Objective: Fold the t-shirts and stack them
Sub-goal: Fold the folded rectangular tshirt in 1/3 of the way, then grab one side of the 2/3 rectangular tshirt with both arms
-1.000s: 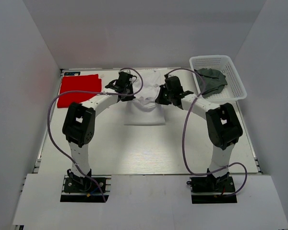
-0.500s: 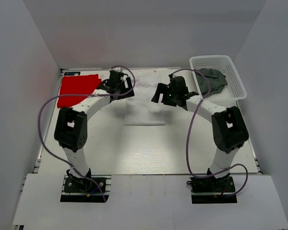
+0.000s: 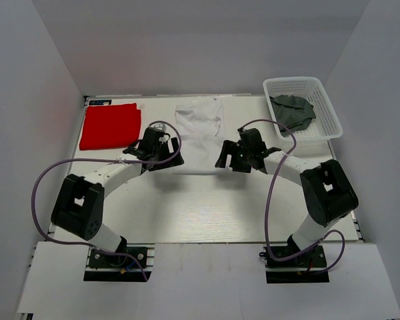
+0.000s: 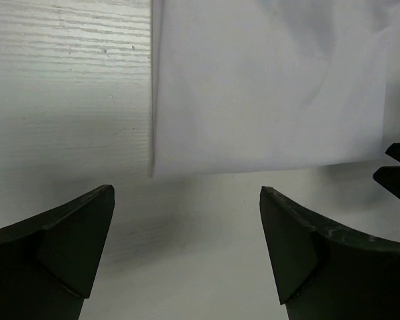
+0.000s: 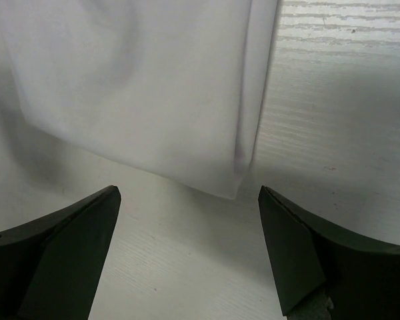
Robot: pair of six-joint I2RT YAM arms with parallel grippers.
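while the white t-shirt (image 3: 200,130) lies flat on the table (image 3: 207,207) just ahead of both sets of jaws, i judge the trouble to sit along its near hem. the left gripper (image 4: 187,193) stands wide open and holds nothing. the shirt's near corner lies just beyond its fingertips, a little left of the middle of the gap, with the cloth running off past the right finger. the right gripper (image 5: 189,192) is just as wide and just as empty. the other near corner lies ahead of its gap, toward its right finger, and the edge there looks doubled over.

if i come down short, the jaws shut on bare table. if the right jaws take only the top layer of that doubled edge, i expect the fold to open crooked. thin cloth lying flat may also slide out of a shallow pinch, and uneven lifts would skew the hem.

farther out, the red t-shirt (image 3: 110,125) lies well off the left jaws' outer side. the dark grey-green t-shirt (image 3: 293,112) sits in the basket (image 3: 290,81) beyond the right jaws. a wide swing could snag either one.
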